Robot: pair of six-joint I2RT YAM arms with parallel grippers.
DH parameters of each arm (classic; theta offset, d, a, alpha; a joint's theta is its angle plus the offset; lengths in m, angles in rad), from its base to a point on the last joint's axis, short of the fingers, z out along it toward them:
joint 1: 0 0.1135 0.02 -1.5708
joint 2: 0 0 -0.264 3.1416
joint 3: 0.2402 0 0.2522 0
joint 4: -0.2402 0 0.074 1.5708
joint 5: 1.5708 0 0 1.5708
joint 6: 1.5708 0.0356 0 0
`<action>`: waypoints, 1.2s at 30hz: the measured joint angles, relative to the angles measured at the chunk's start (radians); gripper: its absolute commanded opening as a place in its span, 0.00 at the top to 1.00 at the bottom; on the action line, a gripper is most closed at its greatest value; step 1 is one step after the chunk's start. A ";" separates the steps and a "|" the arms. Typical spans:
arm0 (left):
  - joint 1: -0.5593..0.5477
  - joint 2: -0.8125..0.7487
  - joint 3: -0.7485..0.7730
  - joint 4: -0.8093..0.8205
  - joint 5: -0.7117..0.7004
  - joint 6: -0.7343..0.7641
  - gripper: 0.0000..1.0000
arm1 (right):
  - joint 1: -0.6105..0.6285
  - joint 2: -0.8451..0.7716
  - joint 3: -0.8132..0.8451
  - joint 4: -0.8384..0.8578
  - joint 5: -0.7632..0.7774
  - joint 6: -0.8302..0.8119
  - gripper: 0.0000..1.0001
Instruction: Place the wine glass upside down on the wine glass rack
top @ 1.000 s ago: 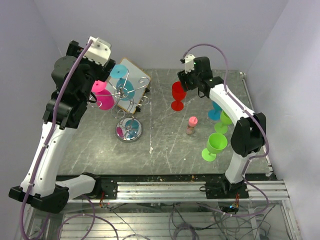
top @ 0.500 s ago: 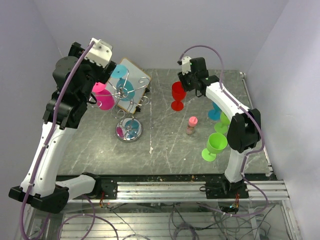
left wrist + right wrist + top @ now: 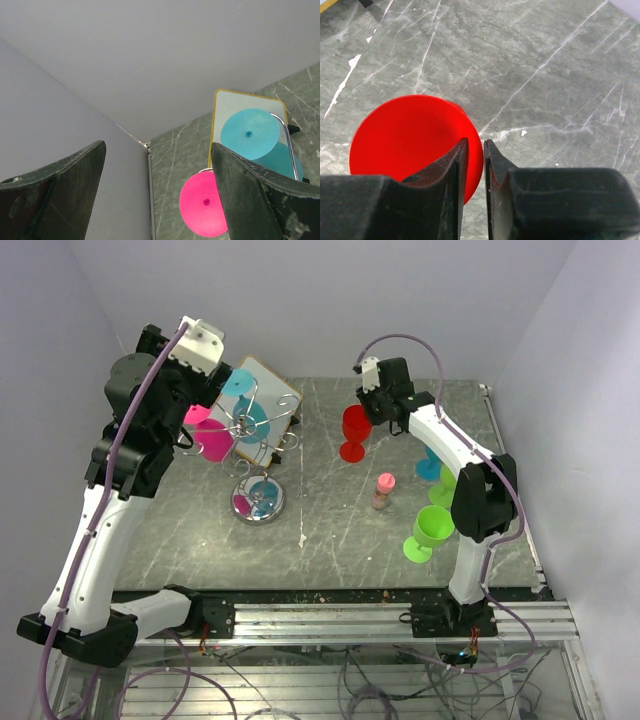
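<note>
Right wrist view: right pincer (image 3: 474, 145) is closing on the rim of the red wine glass (image 3: 410, 135), black matte fingers drawn to a thin slit with the rim's edge running into it. The glass is smooth opaque plastic and its round mouth lies just below and left of the fingertips. It stands upright on the desk (image 3: 560, 60), a grey stone-look slab with white veins and small chipped flecks.

Top external: the wine glass rack (image 3: 258, 502) is bright wire with curled hooks on a central post and a mirror-like disc base. It stands well apart from the right pincer, on its left-hand side and beneath the left pincer.

Left wrist view: left pincer (image 3: 157, 146) is spread wide, with nothing between its scuffed black fingers. Below it, near its right finger, show the flat round foot of a pink glass (image 3: 202, 210) and of a teal glass (image 3: 248, 134), both by a rack wire. Behind them lies a white-faced board (image 3: 225, 100) with a yellowish frame.

Plain pale lilac walls (image 3: 150, 50) enclose the desk.
</note>
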 measured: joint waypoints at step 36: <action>0.037 -0.156 -0.112 -0.042 0.196 -0.205 0.01 | -0.002 -0.382 0.124 -0.104 -0.009 -0.048 1.00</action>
